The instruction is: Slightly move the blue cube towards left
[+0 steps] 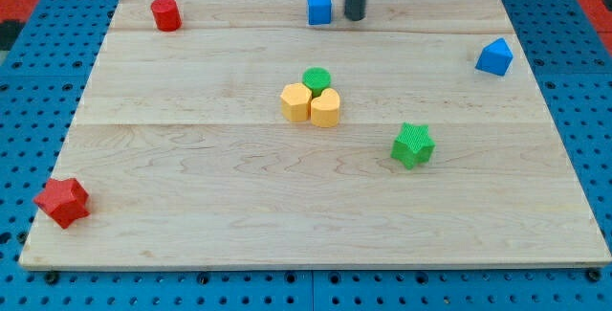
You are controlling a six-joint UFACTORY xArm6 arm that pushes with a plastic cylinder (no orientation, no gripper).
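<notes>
The blue cube [319, 7] sits near the view's top edge of the wooden board [191, 187], a little left of centre-top. My tip [355, 17] is the lower end of the dark rod just to the cube's right, separated from it by a narrow gap. I cannot see contact between them.
A second blue block [494, 56] lies at the right. A red cylinder [165, 13] is at the top left, a red star-like block [62, 201] at the bottom left. A green cylinder [316, 79] and two yellow blocks [311, 105] cluster at centre. A green star-like block [413, 145] lies right of centre.
</notes>
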